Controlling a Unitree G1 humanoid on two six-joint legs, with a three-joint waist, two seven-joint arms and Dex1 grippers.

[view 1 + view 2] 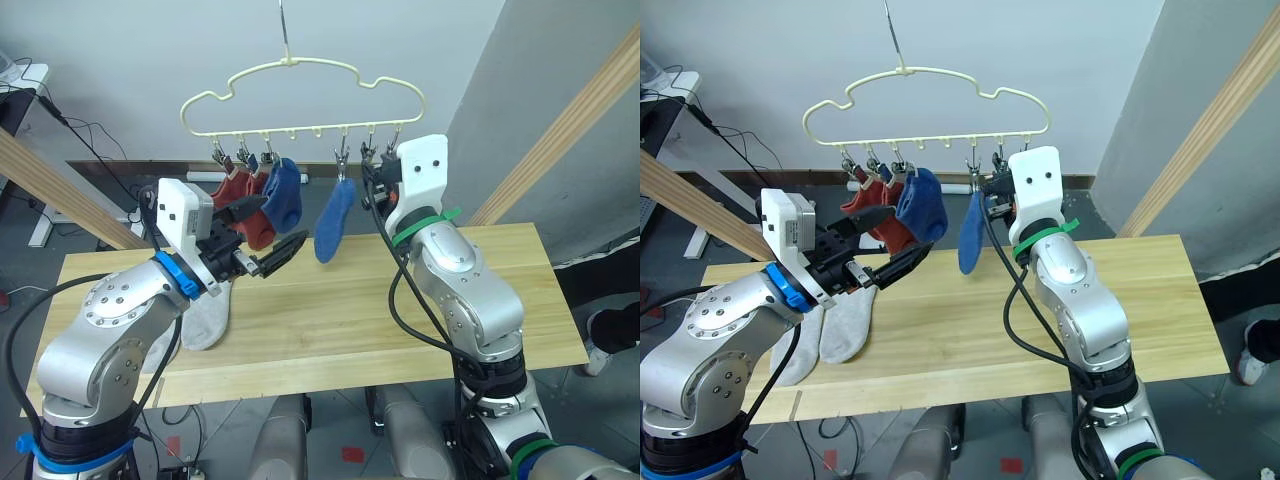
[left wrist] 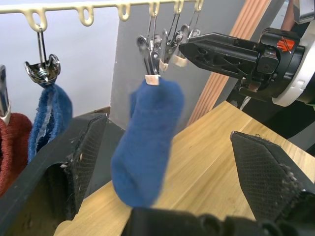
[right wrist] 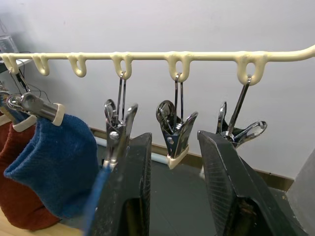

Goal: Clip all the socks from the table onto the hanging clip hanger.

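Two grey socks lie unclipped at the table's left edge. My left gripper gapes empty; my right gripper, slightly parted, empty, brackets a free clip on the clip hanger. Next, I'd fetch a grey.

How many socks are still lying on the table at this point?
2: both light grey socks lie side by side on the table near its left end, partly covered by the left arm. The two blue and two rust red ones already hang from the clip hanger.
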